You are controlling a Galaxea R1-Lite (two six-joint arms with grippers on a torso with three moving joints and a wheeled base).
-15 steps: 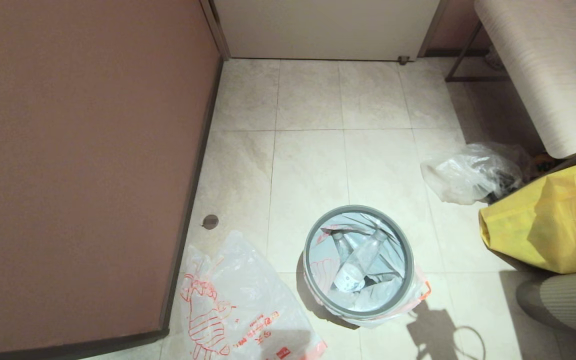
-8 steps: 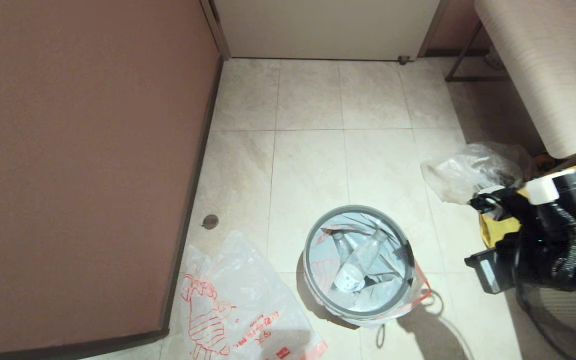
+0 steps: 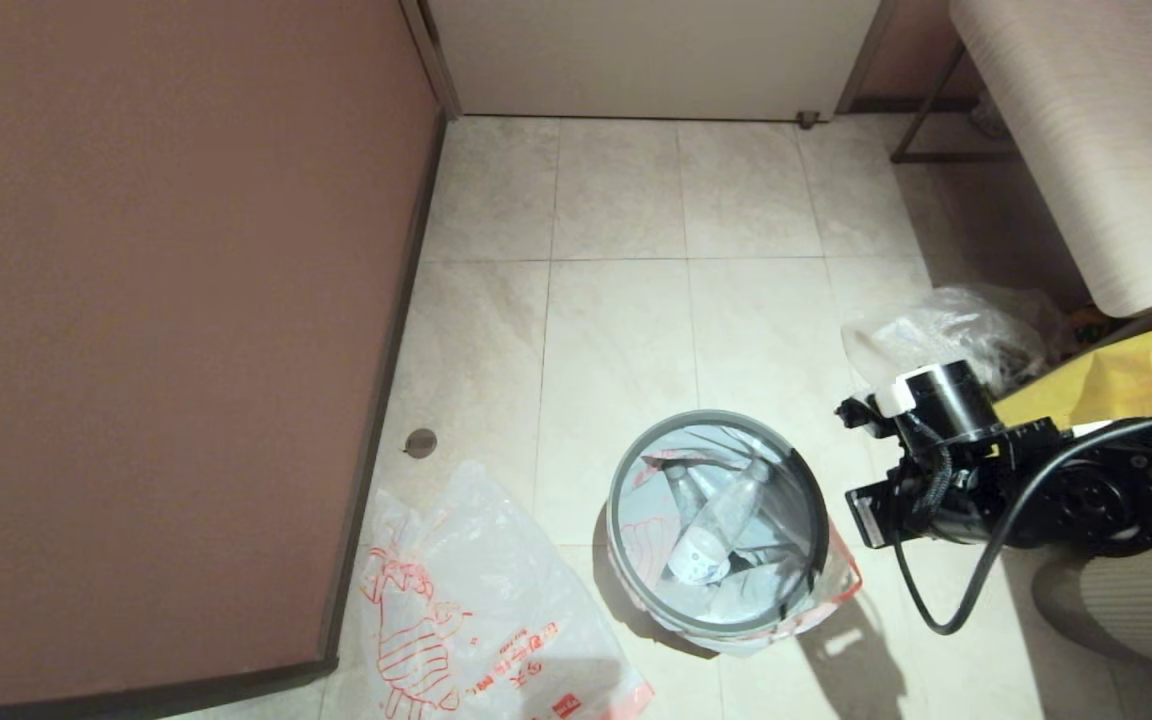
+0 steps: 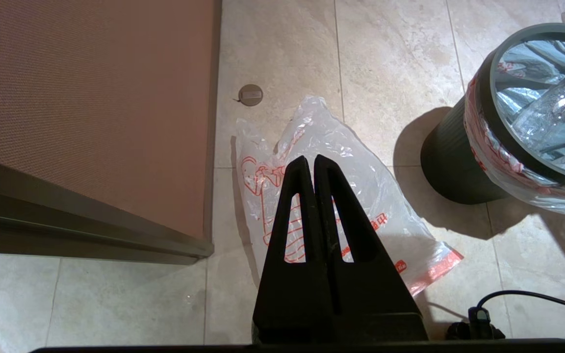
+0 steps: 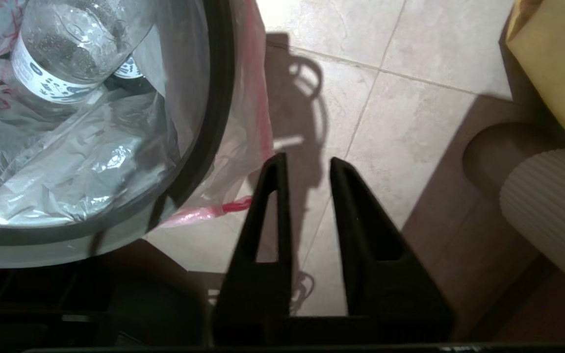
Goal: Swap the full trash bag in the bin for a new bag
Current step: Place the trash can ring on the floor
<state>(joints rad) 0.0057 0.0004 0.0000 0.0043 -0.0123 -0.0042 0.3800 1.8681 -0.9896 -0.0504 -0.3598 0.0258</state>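
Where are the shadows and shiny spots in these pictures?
Head view: the bin casts a dark shadow on the floor at its left. Right wrist view: the right hand throws a shadow on the tiles, and the full trash bag glints. Left wrist view: the new bag shows little glare.

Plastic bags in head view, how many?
3. The full trash bag lines the bin; the new bag lies flat on the floor to its left; a clear bag sits by the yellow tote. Others may be hidden.
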